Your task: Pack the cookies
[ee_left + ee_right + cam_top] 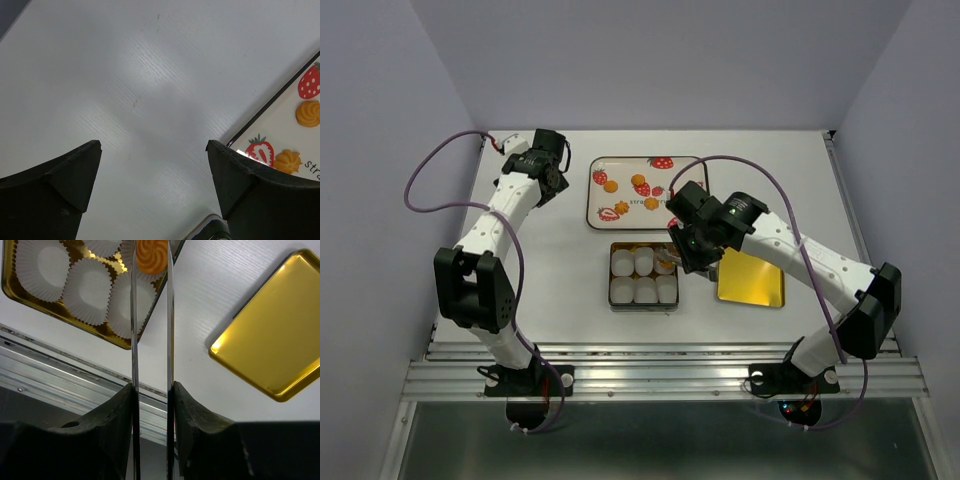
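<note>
Here, clamped on one cookie (151,256): the right fingers (112,422), with thin metal blades against opposite sides of its rim. Hangs at the very tips of those blades, over the tin (30,299) and its white paper cups (87,290), above the cup nearest the tips; impossible to tell whether already resting in the paper. Well off to the right of these fingers, flat on the counter (200,305): the gold lid (272,335).

Spread wide and empty: the left fingers (60,185), with only bare counter between them. Just past the right-hand one: the corner of the printed tray (282,125), with two of the remaining cookies (307,113) loose among painted strawberries, clear of both fingers.

Judged handling: light, stiff, brittle, dry rather than slippery. Probably crumbles at the scalloped edge under a hard squeeze; calls for only enough pressure to prevent slipping. Best taken across the widest part, on opposite sides of the rim, with the flat face level. Worse near a single lobe, with a risk of twisting out from between the blades. Wants a low, gentle release straight down from the tips, without any sideways push against the soft pleated paper.
</note>
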Controlling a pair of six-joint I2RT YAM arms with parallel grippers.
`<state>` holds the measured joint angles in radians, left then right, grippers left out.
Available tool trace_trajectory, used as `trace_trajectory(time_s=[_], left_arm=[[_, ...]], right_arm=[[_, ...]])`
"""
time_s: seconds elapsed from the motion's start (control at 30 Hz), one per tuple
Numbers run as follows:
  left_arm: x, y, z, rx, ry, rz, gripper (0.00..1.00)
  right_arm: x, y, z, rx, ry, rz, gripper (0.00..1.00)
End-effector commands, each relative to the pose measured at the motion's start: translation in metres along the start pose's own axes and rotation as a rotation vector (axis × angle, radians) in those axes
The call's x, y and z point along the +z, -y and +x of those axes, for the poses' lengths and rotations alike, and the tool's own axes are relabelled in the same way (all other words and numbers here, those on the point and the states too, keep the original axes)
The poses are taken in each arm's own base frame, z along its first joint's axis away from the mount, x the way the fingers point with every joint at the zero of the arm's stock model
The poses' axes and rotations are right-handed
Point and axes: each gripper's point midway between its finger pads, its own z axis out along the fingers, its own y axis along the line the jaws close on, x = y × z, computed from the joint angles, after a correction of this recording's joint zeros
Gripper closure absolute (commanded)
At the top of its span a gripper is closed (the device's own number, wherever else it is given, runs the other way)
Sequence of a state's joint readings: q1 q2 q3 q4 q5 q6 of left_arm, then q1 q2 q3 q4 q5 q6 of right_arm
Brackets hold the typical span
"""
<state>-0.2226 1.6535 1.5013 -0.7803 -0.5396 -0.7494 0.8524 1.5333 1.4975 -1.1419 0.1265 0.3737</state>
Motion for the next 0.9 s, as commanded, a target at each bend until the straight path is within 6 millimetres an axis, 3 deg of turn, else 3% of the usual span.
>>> trace_trajectory(time_s=[0.0,0.3,0.87], left_arm=[[-0.017,-0.008,-0.016,-0.039,0.063,0.016,0.01],[-0.019,-0.009,-0.017,-0.035,0.068,0.013,0.01],[-0.018,-0.016,-0.012,-0.031,0.066,-0.003,0.01]], right_arm=[[-0.010,-0.003,-0.019,0.011,0.114,-0.013,0.61],[-0.002,-0.003,-0.028,-0.004,0.135,0.006,0.61],[0.003,-0.006,-0.014,-0.027,0.102,-0.017,0.60]])
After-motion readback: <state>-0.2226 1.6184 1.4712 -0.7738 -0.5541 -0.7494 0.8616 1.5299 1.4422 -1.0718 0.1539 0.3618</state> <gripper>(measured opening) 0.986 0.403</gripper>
